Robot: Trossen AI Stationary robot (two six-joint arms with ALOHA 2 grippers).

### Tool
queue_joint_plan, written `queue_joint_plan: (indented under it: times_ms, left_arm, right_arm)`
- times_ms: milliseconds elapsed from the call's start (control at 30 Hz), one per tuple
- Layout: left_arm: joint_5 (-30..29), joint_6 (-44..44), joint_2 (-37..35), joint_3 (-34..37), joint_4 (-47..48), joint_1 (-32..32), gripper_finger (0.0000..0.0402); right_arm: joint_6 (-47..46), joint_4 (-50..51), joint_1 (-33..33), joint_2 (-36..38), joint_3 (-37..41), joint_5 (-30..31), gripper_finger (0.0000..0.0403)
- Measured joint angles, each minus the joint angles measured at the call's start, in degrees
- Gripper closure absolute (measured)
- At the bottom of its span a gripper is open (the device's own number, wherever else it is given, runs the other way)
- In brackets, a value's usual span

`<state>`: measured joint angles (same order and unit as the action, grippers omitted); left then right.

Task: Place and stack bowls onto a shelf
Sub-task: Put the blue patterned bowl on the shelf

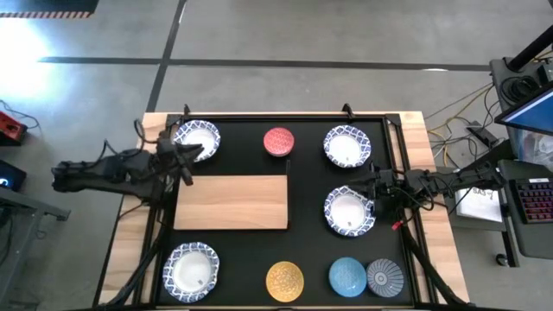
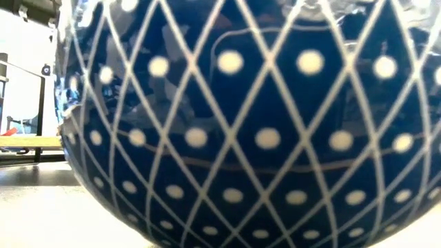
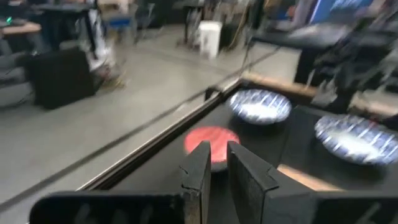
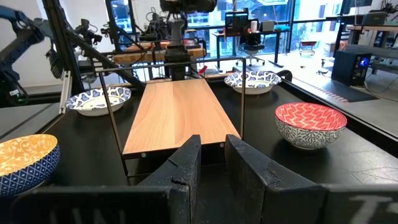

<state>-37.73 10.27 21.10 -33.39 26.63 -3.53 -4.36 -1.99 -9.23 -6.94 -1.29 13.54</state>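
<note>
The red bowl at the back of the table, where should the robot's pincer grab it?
Probably by its rim: the red bowl sits upright and alone, open side up, so one finger goes inside, one outside, coming down from above. The right pincer is nearer.

A black table (image 1: 307, 216) with wooden edges stands on grey floor (image 1: 259, 34); a keyboard (image 1: 534, 200) sits beside it.

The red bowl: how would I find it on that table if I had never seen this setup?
Start at the light-wood shelf on the left half of the black table. Past its far right corner, between two white bowls with blue rims, sits the red bowl. It is smaller than those neighbours and the only red one.
</note>
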Motion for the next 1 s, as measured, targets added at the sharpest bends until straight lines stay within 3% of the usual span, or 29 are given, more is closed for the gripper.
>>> queue_joint_plan:
  times_ms: [267, 433, 533, 833, 1000]
  left_arm:
    - [-3.61, 2.28, 14.51, -12.29, 16.38, 2.0, 0.0366]
    - [-3.0, 4.23, 19.99, -15.49, 21.53, 9.23, 0.0353]
    - [2.47, 3.88, 22.69, -15.71, 21.52, 16.43, 0.0341]
    - [26.68, -0.23, 33.48, -15.64, 18.59, 41.13, 0.031]
    - [32.69, -0.56, 40.03, -15.6, 18.52, 45.81, 0.0284]
  right_arm:
    - [0.0, 0.01, -0.01, 0.0, -0.01, -0.02, 0.0339]
    - [-0.04, 0.01, -0.02, 0.0, 0.0, -0.01, 0.0339]
    - [0.0, 0.01, -0.01, 0.0, 0.01, 0.0, 0.0339]
    - [-0.04, 0.01, -0.02, 0.0, 0.0, 0.0, 0.0339]
    - [-0.07, 0.01, -0.02, 0.0, -0.01, -0.02, 0.0339]
